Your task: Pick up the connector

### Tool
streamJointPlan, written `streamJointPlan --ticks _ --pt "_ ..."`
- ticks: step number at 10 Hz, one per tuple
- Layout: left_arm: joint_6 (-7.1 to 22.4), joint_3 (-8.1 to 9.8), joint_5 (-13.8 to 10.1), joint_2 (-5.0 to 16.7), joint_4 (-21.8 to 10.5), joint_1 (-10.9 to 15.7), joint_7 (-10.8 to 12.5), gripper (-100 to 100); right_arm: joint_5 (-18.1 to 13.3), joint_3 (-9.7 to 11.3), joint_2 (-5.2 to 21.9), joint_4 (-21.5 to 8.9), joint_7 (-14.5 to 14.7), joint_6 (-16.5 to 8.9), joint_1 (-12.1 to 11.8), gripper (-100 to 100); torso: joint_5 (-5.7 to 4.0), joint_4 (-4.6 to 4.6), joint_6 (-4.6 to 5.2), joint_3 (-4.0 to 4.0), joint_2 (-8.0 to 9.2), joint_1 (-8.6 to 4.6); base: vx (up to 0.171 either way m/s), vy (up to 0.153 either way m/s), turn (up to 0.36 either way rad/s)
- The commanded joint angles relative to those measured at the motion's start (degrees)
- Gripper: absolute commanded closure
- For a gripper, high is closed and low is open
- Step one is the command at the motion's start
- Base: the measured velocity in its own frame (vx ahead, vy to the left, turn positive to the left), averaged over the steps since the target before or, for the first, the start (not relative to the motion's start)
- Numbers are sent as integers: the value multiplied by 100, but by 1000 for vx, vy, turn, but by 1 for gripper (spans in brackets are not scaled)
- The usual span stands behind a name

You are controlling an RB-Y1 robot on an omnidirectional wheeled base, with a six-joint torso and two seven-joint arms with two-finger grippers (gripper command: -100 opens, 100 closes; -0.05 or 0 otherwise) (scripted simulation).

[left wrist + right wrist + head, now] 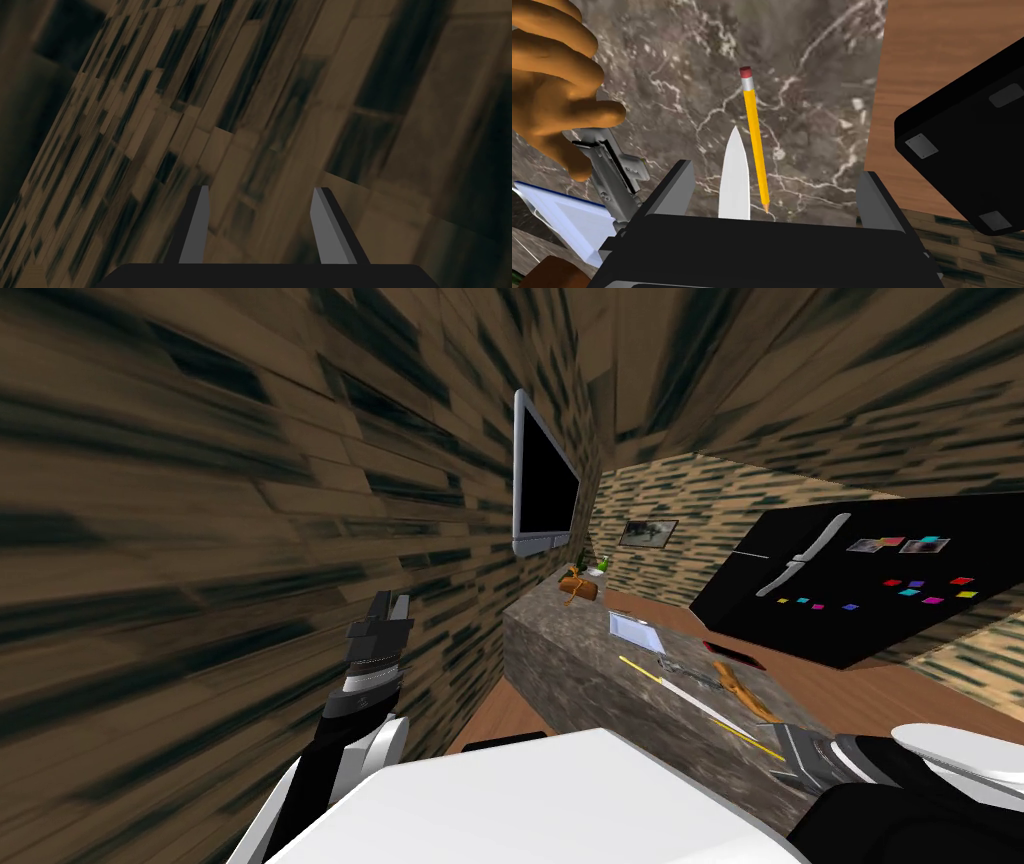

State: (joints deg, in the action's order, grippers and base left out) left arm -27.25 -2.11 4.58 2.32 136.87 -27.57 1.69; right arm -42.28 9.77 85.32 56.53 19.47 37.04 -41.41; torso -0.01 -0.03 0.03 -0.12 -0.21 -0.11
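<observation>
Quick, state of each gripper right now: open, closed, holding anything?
Left gripper: open, empty, raised.
Right gripper: open, empty, over the dark marbled counter; the angular grey connector lies outside its fingers.

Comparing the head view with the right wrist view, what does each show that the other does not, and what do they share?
Head view adds: the left hand, raised beside the wooden wall; a dark screen on that wall; a small picture frame; the black fridge. Right wrist view adds: the red eraser on the pencil; grey pads on my own black base. Both: the right hand, the marble counter, the pencil, the grey connector beside an orange object.
</observation>
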Motion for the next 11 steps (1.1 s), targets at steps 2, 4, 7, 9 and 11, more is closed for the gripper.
streamJointPlan --ticks 2,4,7,9,11 --pt "0 0 0 0 0 -1 0 0 -159 113 129 -230 -9 29 209 -100 -3 -5 -3 -13 -25 -12 162 -95 172" --pt "0 1 0 1 0 -1 0 0 -214 157 128 -296 -16 37 278 -100 -9 -10 -2 -25 -43 -38 169 -166 140" --pt "0 0 0 0 0 0 0 0 -218 172 95 -260 -24 15 260 0 -6 0 5 3 7 -4 45 -68 49" --pt "0 -1 0 0 0 1 0 0 -236 307 -166 -404 -69 -134 324 -100 2 7 1 18 32 17 -34 -25 248" --pt "0 0 0 0 0 1 0 0 -197 262 -178 -368 -44 -166 236 -100 -1 10 7 25 44 5 -35 -33 84"
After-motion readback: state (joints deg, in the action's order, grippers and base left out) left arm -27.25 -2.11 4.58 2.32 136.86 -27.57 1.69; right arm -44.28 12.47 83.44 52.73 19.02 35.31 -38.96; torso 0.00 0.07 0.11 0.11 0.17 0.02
